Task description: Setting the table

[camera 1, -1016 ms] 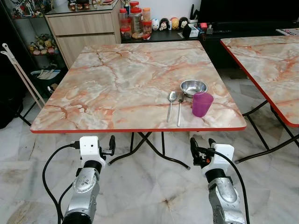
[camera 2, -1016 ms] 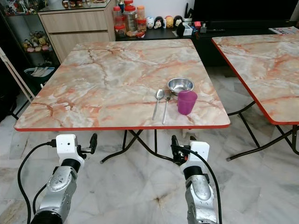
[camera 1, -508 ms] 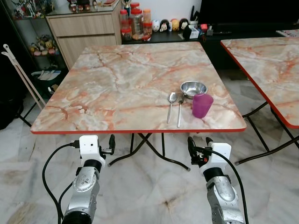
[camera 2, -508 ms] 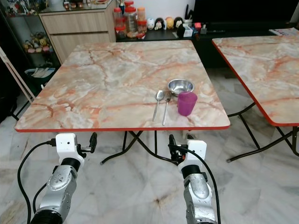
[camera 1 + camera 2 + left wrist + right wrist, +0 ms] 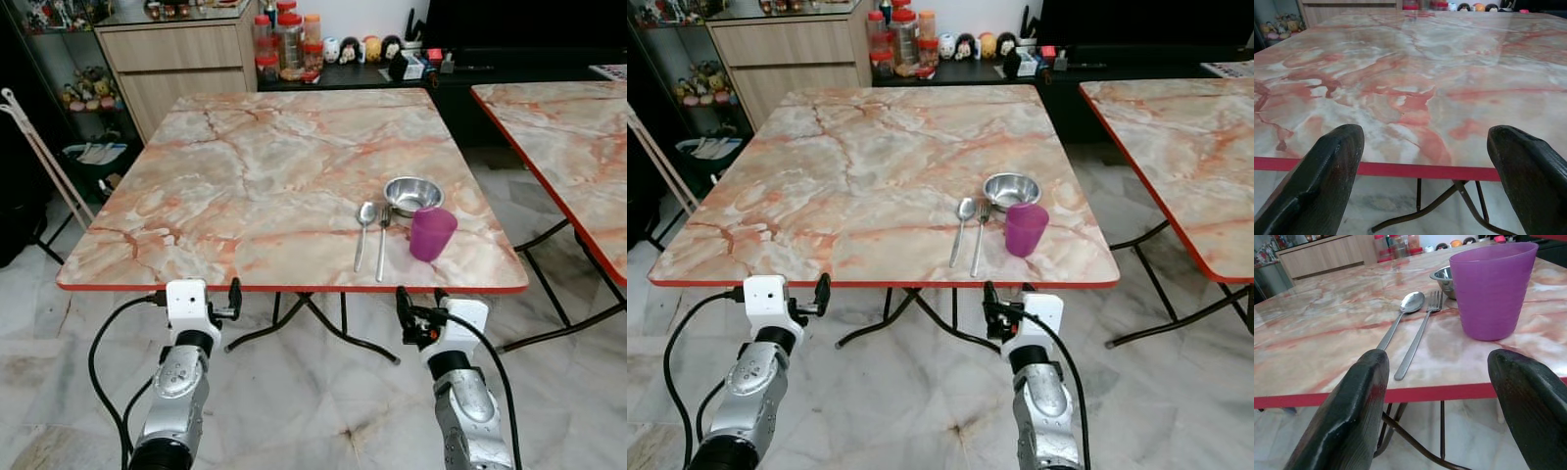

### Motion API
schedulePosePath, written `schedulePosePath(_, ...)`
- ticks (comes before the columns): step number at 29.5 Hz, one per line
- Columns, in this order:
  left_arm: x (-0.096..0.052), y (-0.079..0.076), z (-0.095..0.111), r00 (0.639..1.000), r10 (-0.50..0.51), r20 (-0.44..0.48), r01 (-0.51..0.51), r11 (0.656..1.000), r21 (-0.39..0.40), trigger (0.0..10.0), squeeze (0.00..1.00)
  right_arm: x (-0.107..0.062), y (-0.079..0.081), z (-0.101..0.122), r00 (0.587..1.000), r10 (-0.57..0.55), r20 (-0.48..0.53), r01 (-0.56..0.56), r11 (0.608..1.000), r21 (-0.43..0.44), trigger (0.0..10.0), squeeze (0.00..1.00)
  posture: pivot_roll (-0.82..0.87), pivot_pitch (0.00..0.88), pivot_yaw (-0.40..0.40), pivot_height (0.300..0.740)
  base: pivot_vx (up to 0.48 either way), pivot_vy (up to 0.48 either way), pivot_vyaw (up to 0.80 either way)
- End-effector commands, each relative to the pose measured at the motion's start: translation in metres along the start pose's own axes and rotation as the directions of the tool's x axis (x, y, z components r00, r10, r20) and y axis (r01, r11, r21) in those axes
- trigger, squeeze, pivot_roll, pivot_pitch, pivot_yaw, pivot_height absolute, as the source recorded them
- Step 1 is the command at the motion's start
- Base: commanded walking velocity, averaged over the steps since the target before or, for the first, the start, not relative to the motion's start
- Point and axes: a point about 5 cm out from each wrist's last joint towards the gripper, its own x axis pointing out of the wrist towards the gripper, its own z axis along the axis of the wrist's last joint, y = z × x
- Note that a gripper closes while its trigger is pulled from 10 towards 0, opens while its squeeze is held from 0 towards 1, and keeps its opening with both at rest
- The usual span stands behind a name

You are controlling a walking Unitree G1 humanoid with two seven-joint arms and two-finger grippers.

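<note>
The right gripper [image 5: 1435,396] hung low, just in front of the red edge of the marble table [image 5: 245,166], with its fingers spread wide and holding nothing. Just past it on the table stood the purple cup [image 5: 1491,289]. The spoon [image 5: 1400,316] and fork [image 5: 1420,333] lay beside the cup, and the metal bowl [image 5: 411,193] sat behind. The left gripper [image 5: 1425,166] was wide open too, facing bare tabletop.

The room is evenly lit and the head views are seen sharp. Soft glare is spread over the marble table [image 5: 255,176]. A faint shadow is cast beside the purple cup [image 5: 1491,289]. The black fingers [image 5: 1347,426] are sharp, despite being so close.
</note>
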Motion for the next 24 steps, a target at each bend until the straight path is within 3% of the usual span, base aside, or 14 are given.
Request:
schedulePosePath(1, 0.0003, 0.0044, 0.0000, 1.000, 0.015, -0.008, -0.015, 1.000, -0.004, 10.0, 0.00, 0.0005, -0.0006, 0.0005, 1.000, -0.010, -0.003, 0.010, 1.000, 0.010, 10.0, 0.00, -0.04, 0.000, 0.037, 0.740, 0.266, 0.000, 0.00)
schedulePosePath(8, -0.0012, 0.0039, -0.0025, 1.000, 0.015, -0.016, -0.015, 1.000, -0.007, 10.0, 0.00, -0.0001, -0.0003, 0.0000, 1.000, -0.005, -0.004, 0.005, 1.000, 0.011, 10.0, 0.00, -0.04, 0.000, 0.033, 0.740, 0.266, 0.000, -0.36)
schedulePosePath(14, -0.0017, 0.0040, -0.0028, 1.000, 0.017, -0.017, -0.017, 1.000, -0.008, 10.0, 0.00, -0.0011, 0.0008, 0.0003, 1.000, -0.003, 0.005, 0.002, 1.000, 0.010, 10.0, 0.00, -0.04, 0.000, 0.033, 0.740, 0.258, 0.000, 0.00)
schedulePosePath(24, -0.0020, 0.0045, -0.0049, 0.999, 0.019, -0.032, -0.020, 0.999, -0.026, 10.0, 0.00, -0.0013, 0.0016, -0.0012, 1.000, -0.001, -0.003, 0.001, 1.000, 0.015, 10.0, 0.00, -0.03, 0.000, 0.032, 0.740, 0.000, 0.000, 0.00)
